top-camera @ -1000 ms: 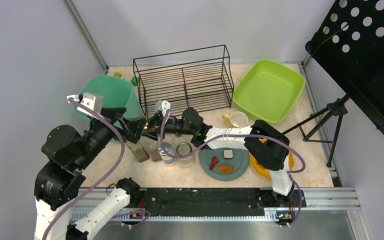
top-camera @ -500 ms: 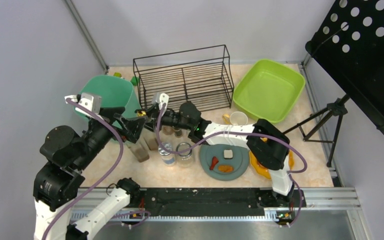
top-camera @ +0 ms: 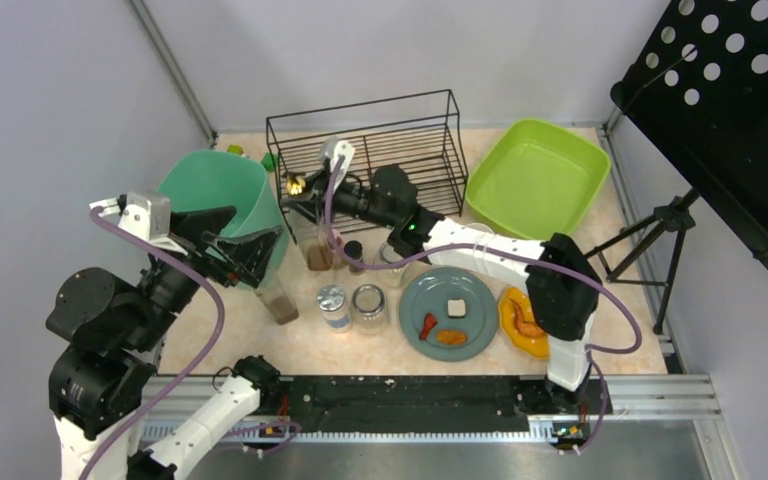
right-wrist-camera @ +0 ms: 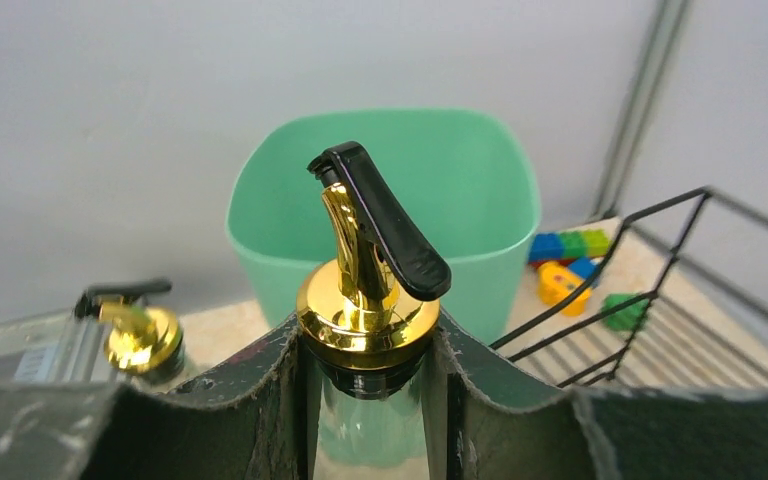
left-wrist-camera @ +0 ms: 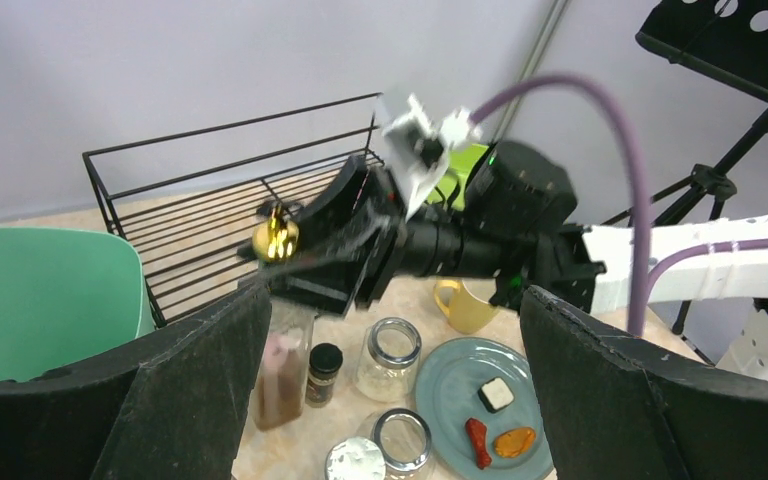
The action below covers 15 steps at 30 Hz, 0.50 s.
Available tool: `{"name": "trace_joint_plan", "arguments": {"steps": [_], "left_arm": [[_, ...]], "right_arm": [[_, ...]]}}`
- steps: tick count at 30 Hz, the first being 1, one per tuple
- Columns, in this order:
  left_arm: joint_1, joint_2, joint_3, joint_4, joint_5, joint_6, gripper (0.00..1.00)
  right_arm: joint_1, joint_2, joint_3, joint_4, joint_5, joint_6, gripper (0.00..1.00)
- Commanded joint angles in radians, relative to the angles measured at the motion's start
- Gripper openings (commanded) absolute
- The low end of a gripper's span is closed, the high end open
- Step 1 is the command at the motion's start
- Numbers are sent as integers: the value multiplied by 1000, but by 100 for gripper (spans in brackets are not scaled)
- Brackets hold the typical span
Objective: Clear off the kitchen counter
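Right hand (top-camera: pixel 302 192) clenched on gold-capped bottle (right-wrist-camera: pixel 367 300) at near left corner of wire rack (top-camera: pixel 390 150). Left hand (top-camera: pixel 235 240) released, empty, beside teal bin (top-camera: pixel 210 180). Worktop (top-camera: pixel 290 345) lies beneath both, bearing jars (top-camera: pixel 368 305) and plate (top-camera: pixel 475 335).

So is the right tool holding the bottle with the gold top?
Yes, the right tool squeezes the gold-topped bottle from both sides, just under its gold collar.

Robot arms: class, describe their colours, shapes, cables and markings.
The left arm and right arm pair white links with bulky black joints. A purple cable loops along each. The left hand and right hand have broad black fingers. A green light glows on the right arm.
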Motion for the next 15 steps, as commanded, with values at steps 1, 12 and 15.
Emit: {"name": "trace_joint_plan", "arguments": {"steps": [1, 12, 15], "left_arm": [[0, -1, 0, 67, 10, -13, 99], [0, -12, -43, 87, 8, -22, 99], [-1, -16, -63, 93, 2, -25, 99]], "right_arm": [[-43, -137, 185, 3, 36, 33, 0], [-141, -75, 551, -289, 248, 32, 0], [-163, -25, 682, -359, 308, 1, 0]]}}
